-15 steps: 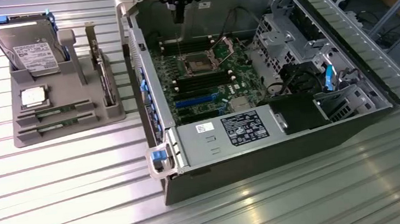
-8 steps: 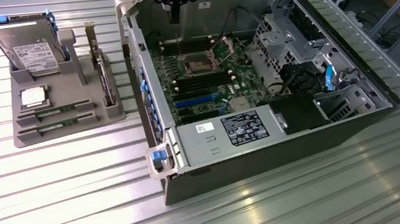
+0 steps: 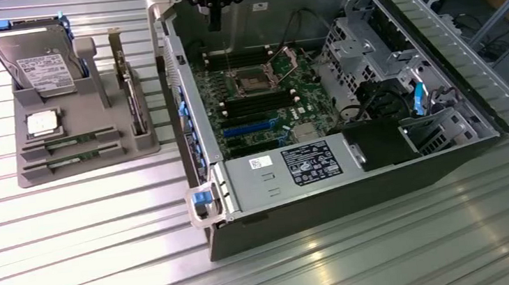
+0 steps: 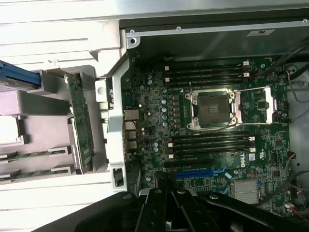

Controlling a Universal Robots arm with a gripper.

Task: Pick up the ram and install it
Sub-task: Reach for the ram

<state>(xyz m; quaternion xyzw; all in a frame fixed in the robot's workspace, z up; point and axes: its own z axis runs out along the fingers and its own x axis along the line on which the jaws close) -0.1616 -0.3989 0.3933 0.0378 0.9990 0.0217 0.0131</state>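
The gripper (image 3: 215, 22) hangs shut and empty above the far end of the open computer case (image 3: 354, 203), touching nothing. The ram (image 3: 58, 142), green sticks, lies in the grey tray (image 3: 88, 164) at the exterior view's left, near a hard drive (image 3: 36, 62). The motherboard (image 4: 145, 121) reads DELL; the power supply label (image 3: 311, 163) is too small to read. Everything rests on a ribbed metal table (image 3: 387, 256).

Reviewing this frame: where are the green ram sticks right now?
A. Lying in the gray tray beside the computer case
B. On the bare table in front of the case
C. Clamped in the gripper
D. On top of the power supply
A: the ram sticks lie flat in the gray tray, on the exterior view's left of the computer case, while the gripper hangs over the open case, apart from them.
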